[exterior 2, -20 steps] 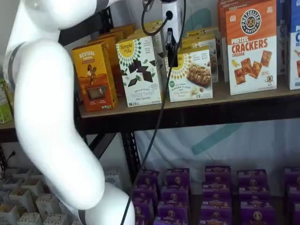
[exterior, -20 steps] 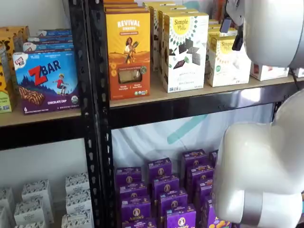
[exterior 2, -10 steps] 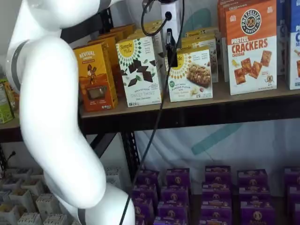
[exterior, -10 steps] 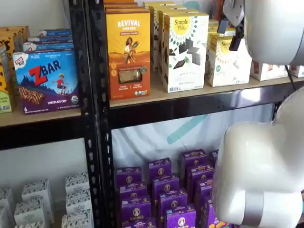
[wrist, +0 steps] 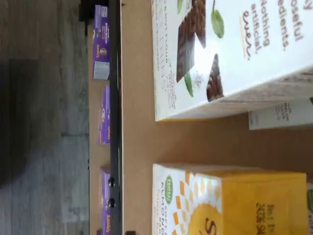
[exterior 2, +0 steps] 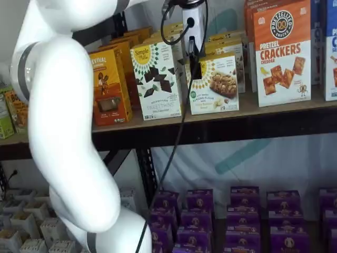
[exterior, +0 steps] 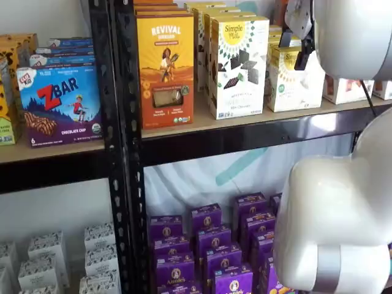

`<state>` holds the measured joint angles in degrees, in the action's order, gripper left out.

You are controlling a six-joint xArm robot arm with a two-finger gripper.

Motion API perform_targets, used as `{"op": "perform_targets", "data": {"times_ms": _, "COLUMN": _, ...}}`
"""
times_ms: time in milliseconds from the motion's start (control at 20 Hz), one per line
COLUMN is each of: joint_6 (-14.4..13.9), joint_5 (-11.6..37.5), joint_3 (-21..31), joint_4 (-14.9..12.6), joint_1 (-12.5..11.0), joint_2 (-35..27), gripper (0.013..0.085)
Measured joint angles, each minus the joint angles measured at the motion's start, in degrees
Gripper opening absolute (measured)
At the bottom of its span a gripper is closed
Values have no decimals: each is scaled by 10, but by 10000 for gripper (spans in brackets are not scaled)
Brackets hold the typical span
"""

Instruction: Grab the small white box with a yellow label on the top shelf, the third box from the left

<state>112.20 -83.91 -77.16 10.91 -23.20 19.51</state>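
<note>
Small white box [exterior 2: 217, 84] with yellow sun logo and yellow top stands upright, front-facing, on the tan top shelf [exterior 2: 274, 107].

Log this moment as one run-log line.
phase: approach | gripper: fingers seen side-on, in front of small white box | box: upright on top shelf, not held | neighbour: chocolate-squares carton

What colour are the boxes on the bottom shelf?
Purple boxes, clearest in a shelf view.
</note>
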Motion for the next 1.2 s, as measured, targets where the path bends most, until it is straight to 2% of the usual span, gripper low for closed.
{"op": "perform_targets", "data": {"times_ms": 500, "joint_6": -10, "joint_5": -13, "joint_3": -32, "joint_4": -24, "joint_1": 12, "joint_2": -41, "gripper": 850}}
{"op": "perform_targets", "data": {"times_ms": 850, "joint_6": -18, "joint_5": -56, "joint_3": -77, "joint_4": -40, "joint_1": 19, "joint_2": -71, "gripper": 850}}
{"op": "perform_targets", "data": {"times_ms": 1200, "joint_6": -23, "joint_5": -68, "joint_3": -83, "joint_4": -57, "joint_1": 25, "joint_2": -76, "gripper": 850}}
